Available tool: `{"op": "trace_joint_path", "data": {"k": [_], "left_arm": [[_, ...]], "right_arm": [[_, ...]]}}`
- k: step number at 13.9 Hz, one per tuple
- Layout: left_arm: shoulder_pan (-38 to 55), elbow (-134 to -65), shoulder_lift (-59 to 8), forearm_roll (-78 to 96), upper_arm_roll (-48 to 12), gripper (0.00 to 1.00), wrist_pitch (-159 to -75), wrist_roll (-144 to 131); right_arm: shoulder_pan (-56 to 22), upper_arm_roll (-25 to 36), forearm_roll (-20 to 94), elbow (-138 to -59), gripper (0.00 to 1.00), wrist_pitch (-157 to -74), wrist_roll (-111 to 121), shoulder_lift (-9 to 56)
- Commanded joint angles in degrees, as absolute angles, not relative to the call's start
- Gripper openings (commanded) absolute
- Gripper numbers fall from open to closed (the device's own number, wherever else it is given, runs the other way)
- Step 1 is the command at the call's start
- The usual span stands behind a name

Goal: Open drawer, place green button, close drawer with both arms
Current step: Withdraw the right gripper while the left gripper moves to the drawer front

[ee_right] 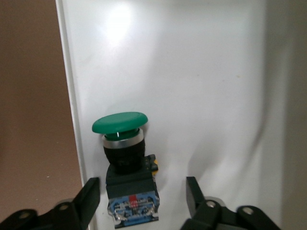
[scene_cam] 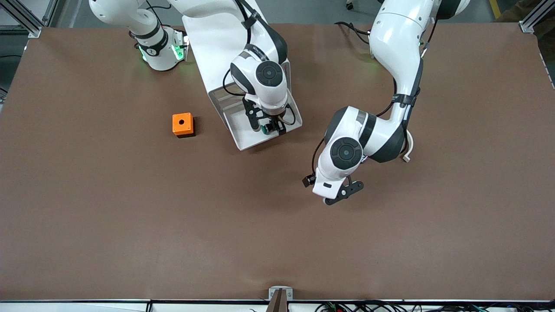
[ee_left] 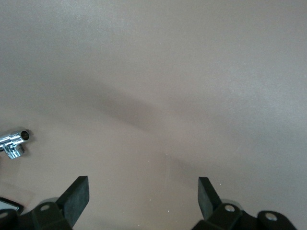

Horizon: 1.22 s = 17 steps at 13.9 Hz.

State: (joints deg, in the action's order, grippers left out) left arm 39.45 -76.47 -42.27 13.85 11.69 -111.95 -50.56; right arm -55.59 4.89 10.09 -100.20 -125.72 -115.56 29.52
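The drawer is pulled out of the white cabinet toward the front camera. The button lies on its side on the drawer floor, green cap clear of the walls. My right gripper hangs low over it; in the right wrist view this gripper is open, its fingers standing on either side of the button's black body. My left gripper is open and empty over bare table, nearer the front camera than the drawer; the left wrist view shows only table between its fingers.
An orange cube with a round hole stands beside the drawer toward the right arm's end. A small chrome fitting lies on the table near my left gripper. A pale part peeks out under the left arm.
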Motion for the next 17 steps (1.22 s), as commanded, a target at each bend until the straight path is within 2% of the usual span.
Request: {"op": "trace_joint_path", "data": {"k": [1, 5, 8, 13, 17], "left_arm": [[39.5, -76.6, -42.0, 12.5, 11.7, 1.00, -111.9, -51.7], [39.6, -76.8, -42.8, 12.5, 11.7, 1.00, -114.1, -51.9], [39.9, -77.0, -42.8, 12.4, 11.8, 1.00, -114.6, -53.7], [41.3, -77.4, -42.9, 13.1, 11.3, 1.00, -115.1, -53.3], [43.2, -77.6, -43.3, 13.2, 9.4, 1.00, -114.9, -53.3]], "right_arm": [[-54.8, 5.4, 10.0, -92.7, 1.00, -115.9, -112.4, 30.7], [-51.1, 5.4, 10.0, -84.9, 1.00, -103.3, -105.0, 30.5], [-48.5, 5.7, 6.8, -80.8, 1.00, -94.2, -88.6, 29.9], [-36.7, 5.8, 2.8, -75.3, 1.00, -83.5, -65.9, 29.6], [-26.1, 5.7, -1.1, -74.7, 1.00, -80.0, -45.1, 26.5]]}}
